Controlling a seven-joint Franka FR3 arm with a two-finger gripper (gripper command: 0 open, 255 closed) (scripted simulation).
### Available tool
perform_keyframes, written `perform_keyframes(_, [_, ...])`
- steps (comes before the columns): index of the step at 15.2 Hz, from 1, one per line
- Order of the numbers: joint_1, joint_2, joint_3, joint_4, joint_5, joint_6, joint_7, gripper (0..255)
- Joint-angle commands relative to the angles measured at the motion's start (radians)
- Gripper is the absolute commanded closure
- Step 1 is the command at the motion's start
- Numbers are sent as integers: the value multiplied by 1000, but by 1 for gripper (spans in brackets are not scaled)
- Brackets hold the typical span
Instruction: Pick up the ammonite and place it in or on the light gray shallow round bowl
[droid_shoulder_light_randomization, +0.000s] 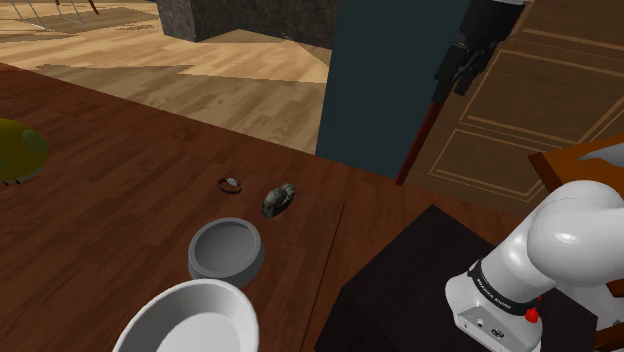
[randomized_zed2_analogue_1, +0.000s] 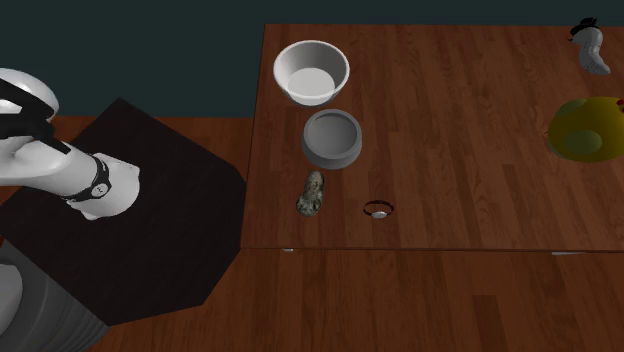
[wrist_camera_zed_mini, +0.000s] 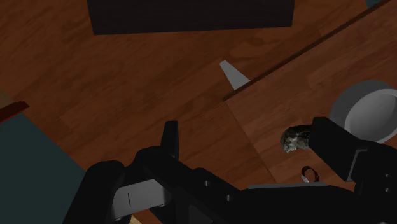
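Observation:
The ammonite (droid_shoulder_light_randomization: 278, 200) is a small mottled grey-green lump lying on the dark wooden table (droid_shoulder_light_randomization: 120, 220). A grey shallow round bowl (droid_shoulder_light_randomization: 227, 250) stands just beside it, seen from above in the second exterior view as the bowl (randomized_zed2_analogue_1: 332, 137) next to the ammonite (randomized_zed2_analogue_1: 312, 193). My black gripper (droid_shoulder_light_randomization: 452, 72) hangs high above the table's far edge, well away from both. In the wrist view the gripper (wrist_camera_zed_mini: 248, 130) is open, its fingers wide apart with nothing between them. The ammonite (wrist_camera_zed_mini: 294, 140) shows far below, beside the right finger (wrist_camera_zed_mini: 334, 140), with the grey bowl (wrist_camera_zed_mini: 372, 111) past it.
A larger white bowl (droid_shoulder_light_randomization: 190, 318) sits beside the grey one. A small metal ring (droid_shoulder_light_randomization: 230, 183) lies close to the ammonite. A yellow rounded object (randomized_zed2_analogue_1: 588, 128) and a white figure (randomized_zed2_analogue_1: 590, 48) stand at the table's far end. My dark stand (randomized_zed2_analogue_1: 130, 210) adjoins the table.

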Motion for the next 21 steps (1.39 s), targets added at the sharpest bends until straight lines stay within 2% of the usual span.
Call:
perform_keyframes(1, [0, 0, 0, 0, 0, 0, 0, 0])
perform_keyframes(7, [-8, 54, 151, -91, 56, 169, 208, 0])
perform_keyframes(13, [-33, 185, 308, -118, 79, 343, 423, 0])
perform_keyframes(17, [-69, 312, 416, -99, 58, 454, 579, 0])
perform_keyframes(21, [-121, 468, 526, -52, -12, 550, 757, 0])
